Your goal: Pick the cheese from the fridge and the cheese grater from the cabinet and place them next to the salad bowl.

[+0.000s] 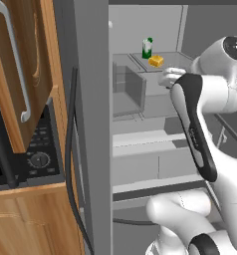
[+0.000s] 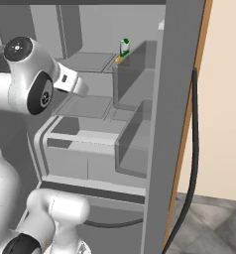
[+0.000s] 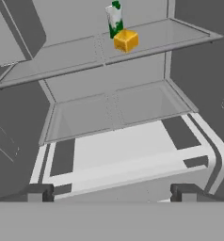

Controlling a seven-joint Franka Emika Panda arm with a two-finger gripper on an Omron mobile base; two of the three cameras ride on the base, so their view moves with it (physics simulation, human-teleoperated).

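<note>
The two-finger gripper (image 3: 112, 192) shows its small dark fingertips (image 3: 38, 192) far apart at the bottom of the hand view, jaws spread wide with nothing between them. It faces into the open tall grey fridge (image 1: 93, 124), at about the level of the lower glass shelf and well short of the food. From the left base view the white hand (image 1: 170, 78) sits below and just in front of the upper shelf; from the right base view it reaches in from the left side of the fridge (image 2: 177, 99).

The small yellow-orange cheese wedge (image 3: 125, 40) lies on the upper pale grey shelf (image 3: 62, 56) of the fridge, well apart from the gripper and above its line. Just behind the cheese, touching or nearly so, stands an upright green-and-white bottle (image 3: 115, 19). In the left base view the cheese (image 1: 156, 61) sits just right of and in front of the bottle (image 1: 147, 48); in the right base view the bottle (image 2: 124, 47) rises above a door bin and only a sliver of the cheese (image 2: 118, 59) shows.

Outside the fridge, to its left, hangs the brown wooden cabinet door with a carved curved panel (image 1: 36, 64) and its long silver bar handle (image 1: 18, 69), above a dark microwave panel (image 1: 38, 154). A dark curved fridge handle (image 1: 70, 164) runs down the fridge's edge.
</note>
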